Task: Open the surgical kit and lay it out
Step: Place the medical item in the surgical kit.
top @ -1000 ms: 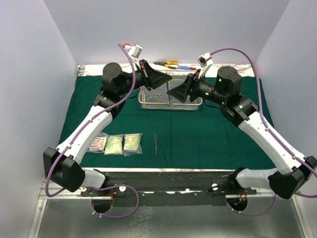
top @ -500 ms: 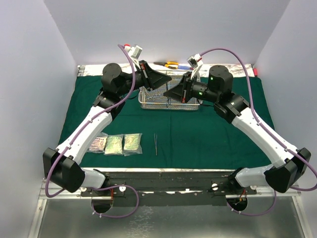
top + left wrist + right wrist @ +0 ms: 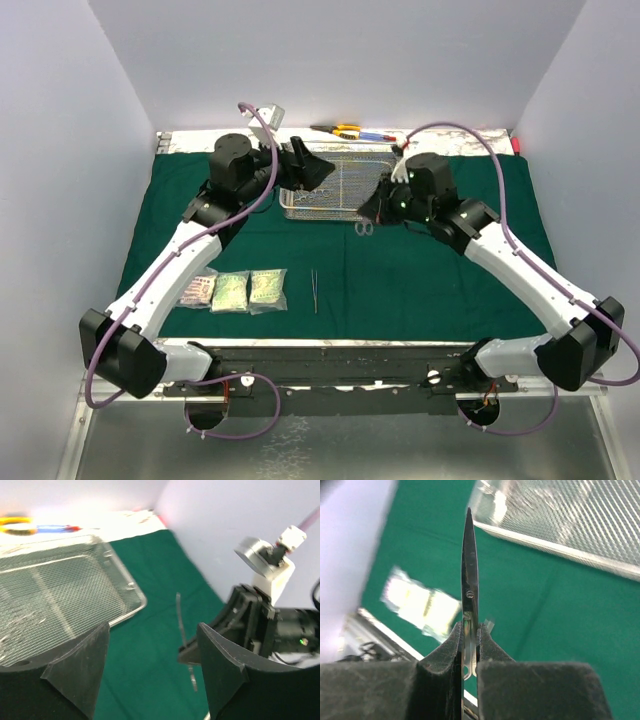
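Observation:
The dark green cloth (image 3: 420, 270) lies spread on the table, with the steel wire-mesh tray (image 3: 335, 182) at its back. My right gripper (image 3: 376, 203) hovers just in front of the tray's right end, shut on a scissor-like clamp (image 3: 469, 575) whose finger rings (image 3: 363, 228) hang below it. In the left wrist view that clamp (image 3: 180, 622) stands upright between my fingers but apart from them. My left gripper (image 3: 318, 170) is open at the tray's left end, holding nothing. Three clear packets (image 3: 231, 291) and slim forceps (image 3: 314, 290) lie at the front left.
A yellow-handled tool (image 3: 345, 129) and red and blue pens (image 3: 375, 135) lie behind the tray at the back edge. White walls close in the left, right and back. The two grippers are apart, the left at the tray's left end and the right just in front of its right end.
My right gripper has shut on the clamp and carried it forward off the tray. My left gripper has opened and drawn back to the left.

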